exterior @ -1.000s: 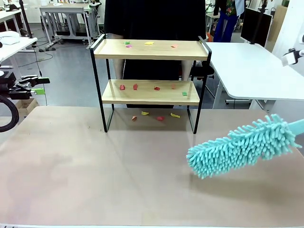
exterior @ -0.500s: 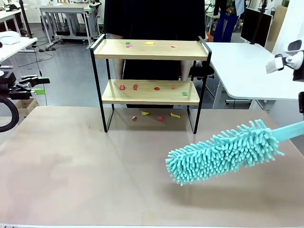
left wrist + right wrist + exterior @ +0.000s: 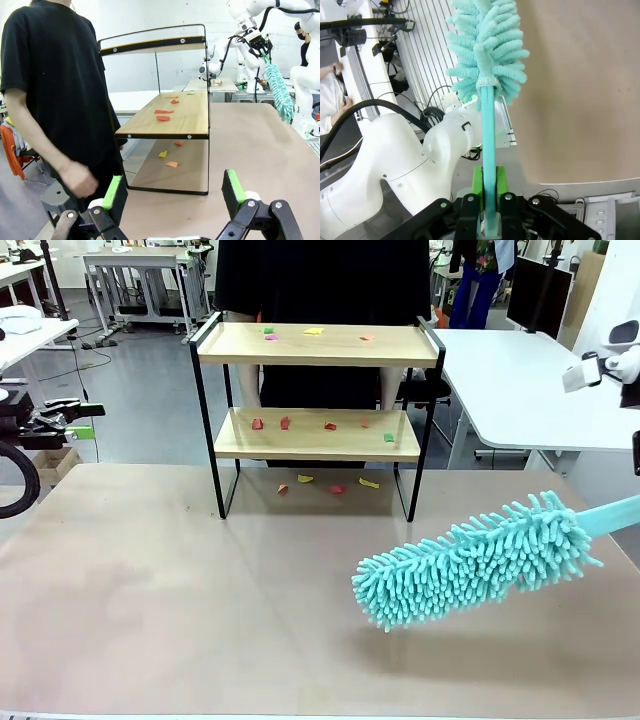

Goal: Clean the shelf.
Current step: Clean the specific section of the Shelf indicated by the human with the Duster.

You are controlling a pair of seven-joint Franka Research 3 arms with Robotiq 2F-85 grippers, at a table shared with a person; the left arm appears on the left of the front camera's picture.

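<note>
1. The shelf (image 3: 300, 448) stands upright at the far edge of the table (image 3: 140, 590), about midway along that edge. It is directly in front of a person (image 3: 320, 280) in a black top.
2. Small coloured scraps (image 3: 285, 423) lie scattered on the top board, on the lower board and on the table surface beneath the shelf. None sits against the side rails.
3. The right gripper (image 3: 489, 182) is clenched on the turquoise handle of a duster (image 3: 470, 560). The handle is pinched between the green pads and runs straight out along the fingers.
4. The duster's fluffy head hangs over the right half of the table, near the right edge and well apart from the shelf. It is tilted, with its tip lower and pointing toward the table's middle. A shadow lies on the surface below it.
5. The left gripper (image 3: 172, 189) is released, jaws spread wide with nothing between the pads. It sits off the far left corner of the table, facing the shelf end-on.
6. The person's hand (image 3: 80, 180) hangs loosely curled on the far side of the shelf, apart from it.
</note>
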